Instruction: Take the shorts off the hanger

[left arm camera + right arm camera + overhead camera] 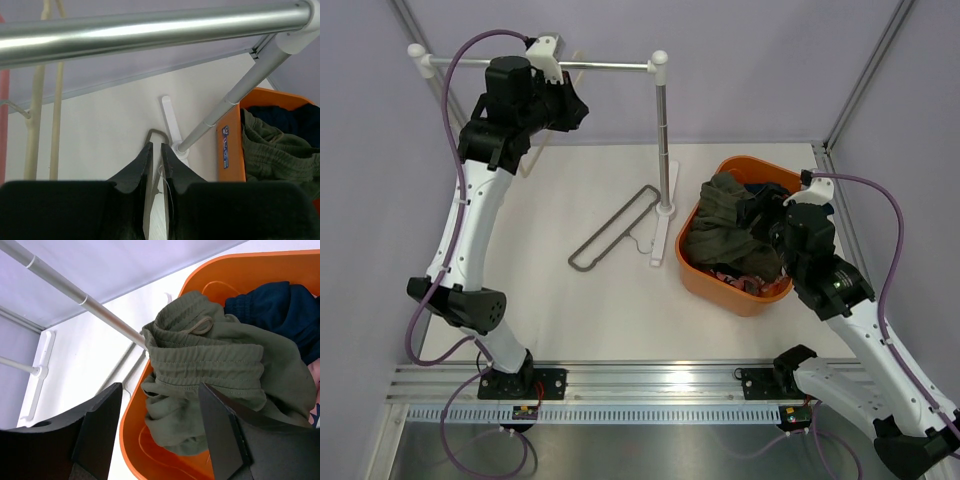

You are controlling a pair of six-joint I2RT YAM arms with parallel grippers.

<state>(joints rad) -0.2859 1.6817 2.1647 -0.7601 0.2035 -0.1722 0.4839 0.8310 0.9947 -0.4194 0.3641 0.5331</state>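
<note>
The olive green shorts [718, 205] lie on top in the orange basket [692, 278], with the dark navy shorts [766, 189] behind them and the pink patterned shorts [735, 279] at the near side. A grey hanger [615, 228] lies bare on the table. My right gripper [782, 225] is open and empty just above the olive shorts [210, 355]; the navy shorts [270, 305] show beyond. My left gripper [572, 108] is up beside the rack's rail [550, 65], shut and empty [156, 146]. The grey hanger [153, 131] shows far below it.
The rack's upright pole [665, 140] stands on a white foot [662, 235] between hanger and basket. A cream hanger [36, 125] hangs from the rail [150, 30] at the left, with something red [2, 100] beside it. Walls close in on three sides.
</note>
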